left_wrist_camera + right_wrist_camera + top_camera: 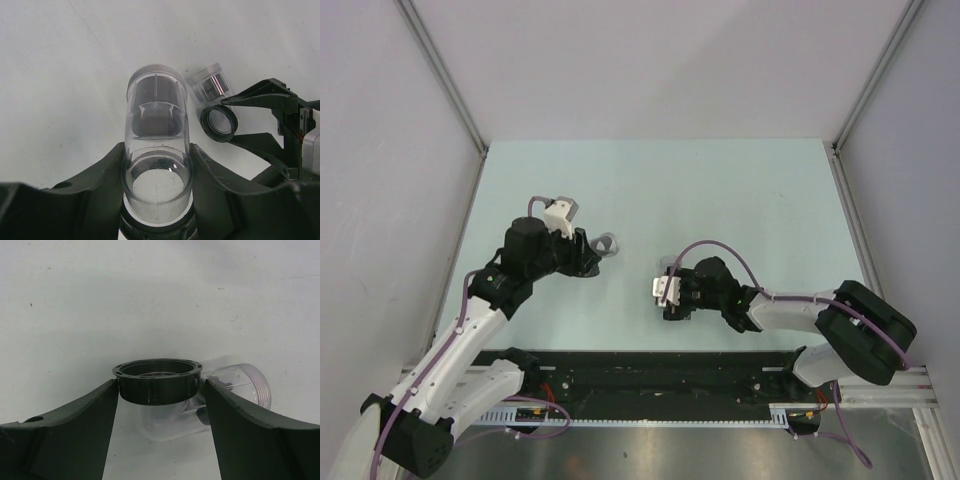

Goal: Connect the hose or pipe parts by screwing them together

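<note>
My left gripper (pixel 156 175) is shut on a clear pipe part (pixel 156 115), a short tube whose threaded end points away from the wrist. In the top view it shows as a small grey piece (pixel 607 243) at the left gripper (pixel 595 250). The other pipe part is a clear elbow (pixel 247 385) with a dark round ring (pixel 157 382) on top. The fingers of my right gripper (pixel 160 385) touch that ring on both sides, shut on it. In the left wrist view the ring part (pixel 218 122) lies just beyond and to the right of the tube, apart from it.
The pale green table (pixel 720 190) is enclosed by white walls on three sides. A black rail (pixel 660 375) with the arm bases runs along the near edge. Purple cables (pixel 720 245) loop over both wrists.
</note>
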Robot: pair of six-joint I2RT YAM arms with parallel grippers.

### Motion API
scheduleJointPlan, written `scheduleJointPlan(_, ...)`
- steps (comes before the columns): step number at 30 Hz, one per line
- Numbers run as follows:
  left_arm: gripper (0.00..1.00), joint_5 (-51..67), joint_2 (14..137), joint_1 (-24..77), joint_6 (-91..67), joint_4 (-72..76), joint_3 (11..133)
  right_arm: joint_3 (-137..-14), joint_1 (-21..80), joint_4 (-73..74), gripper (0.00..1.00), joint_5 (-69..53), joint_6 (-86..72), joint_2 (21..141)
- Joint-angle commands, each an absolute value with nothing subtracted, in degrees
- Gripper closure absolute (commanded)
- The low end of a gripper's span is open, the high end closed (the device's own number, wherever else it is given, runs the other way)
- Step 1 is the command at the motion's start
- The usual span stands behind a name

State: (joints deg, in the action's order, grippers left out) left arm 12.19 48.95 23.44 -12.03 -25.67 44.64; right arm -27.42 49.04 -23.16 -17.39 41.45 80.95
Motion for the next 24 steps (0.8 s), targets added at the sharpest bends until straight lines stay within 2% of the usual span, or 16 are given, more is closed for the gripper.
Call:
scheduleJointPlan(1, 1.00, 12.8, 47.6, 23.0, -12.0, -24.1, 44.6, -27.5, 49.3, -27.7, 0.26, -17.1, 43.1, 82.8)
scheduleJointPlan(14, 1.00, 12.8, 47.2, 23.1, -11.9, -24.3, 44.5, -28.9, 48.7, -27.9, 0.29, -18.3, 44.1, 86.1)
scheduleJointPlan(15, 1.00, 13.0, 47.2, 23.1, -11.9, -24.1, 44.6, -28.9, 48.7, -28.1, 0.32, -17.8, 44.1, 86.2)
scheduleJointPlan(16, 1.00, 12.9, 47.3, 23.1, -12.0, -24.1, 44.5, -29.0, 48.7, -28.6, 0.40, -17.8, 44.5, 86.4)
scheduleJointPlan(17, 1.00, 13.0, 47.3, 23.1, -12.0, -24.1, 44.5, -29.0, 48.7, -28.7, 0.45, -17.1, 44.7, 86.3)
scheduleJointPlan(19, 1.00, 13.4, 47.4, 23.1, -12.0, -24.1, 44.5, -29.0, 48.8, -29.1, 0.52, -17.0, 45.0, 85.9)
scheduleJointPlan(21, 1.00, 13.8, 47.5, 23.1, -12.1, -24.0, 44.4, -29.3, 49.1, -29.4, 0.57, -16.5, 45.0, 83.8)
scheduleJointPlan(24, 1.00, 16.3, 47.5, 23.1, -12.2, -24.0, 44.5, -30.0, 49.6, -28.0, 0.60, -16.7, 45.3, 78.9)
